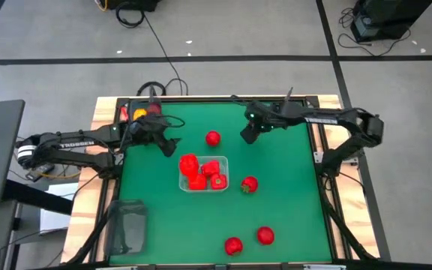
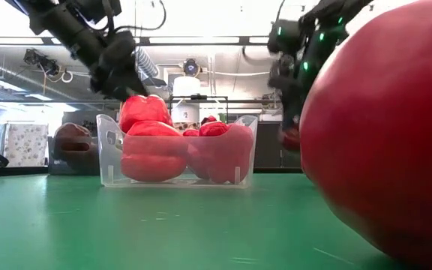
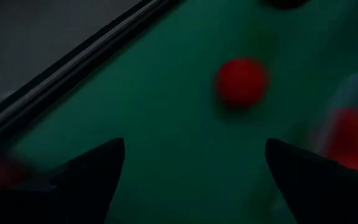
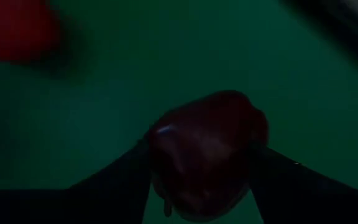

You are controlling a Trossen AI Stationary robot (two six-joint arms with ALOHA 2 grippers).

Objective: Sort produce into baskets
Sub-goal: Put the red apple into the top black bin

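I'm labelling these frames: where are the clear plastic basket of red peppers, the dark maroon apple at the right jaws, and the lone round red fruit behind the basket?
Clear plastic basket of red peppers (image 1: 223, 187): high view, rim corner.
Dark maroon apple (image 4: 207, 152): right wrist view, glossy middle.
Round red fruit (image 1: 213, 138): high view, centre.

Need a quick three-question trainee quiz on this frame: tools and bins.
1. True or false: the left tool grips a pepper.
2. The clear bin holds: A) red peppers B) bananas C) nothing.
3. Which tool has the maroon apple between its fingers?
Key: 1 false, it is open and empty. 2 A. 3 the right tool.
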